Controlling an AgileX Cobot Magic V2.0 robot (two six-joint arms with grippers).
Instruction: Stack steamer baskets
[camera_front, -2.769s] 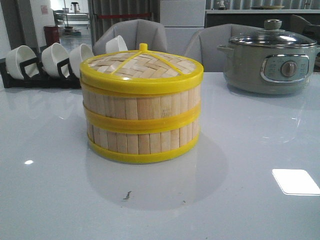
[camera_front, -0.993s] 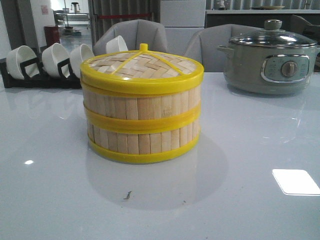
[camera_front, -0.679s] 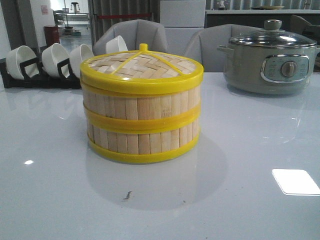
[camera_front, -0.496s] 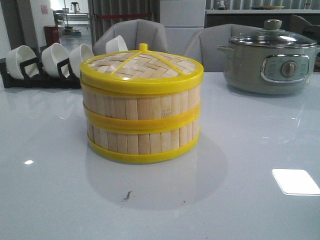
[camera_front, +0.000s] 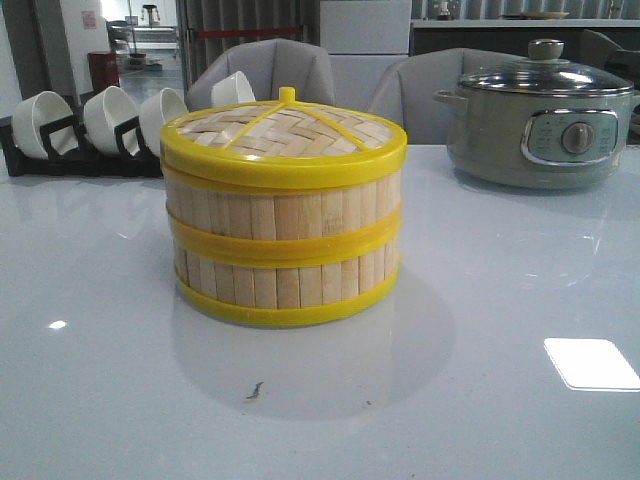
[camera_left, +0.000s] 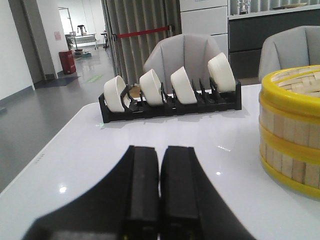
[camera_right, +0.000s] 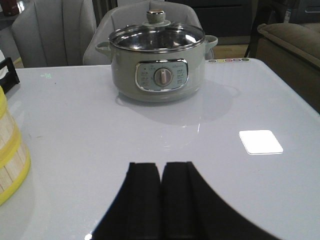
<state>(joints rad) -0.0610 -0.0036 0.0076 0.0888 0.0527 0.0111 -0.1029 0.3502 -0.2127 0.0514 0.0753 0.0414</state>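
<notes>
In the left wrist view the left gripper fills the lower centre of the frame, its two black fingers pressed together with nothing between them; in the right wrist view the right gripper sits the same way at lower centre, closed and empty; neither arm shows in the front view. The steamer baskets stand at the centre of the front frame on the pale glossy table, two tiers one upon the other with one woven lid on top, so the stacking looks to me already done; the stack is round and upright, with no long axis to favour. From the left gripper it lies at the right edge of that frame, ahead and near; from the right gripper only a sliver shows at the lower left edge; which arm is nearer I cannot tell. Farther back, four white bowls stand on edge in one black rack at upper left of the front frame; one grey-green electric pot with a glass lid sits at upper right.
</notes>
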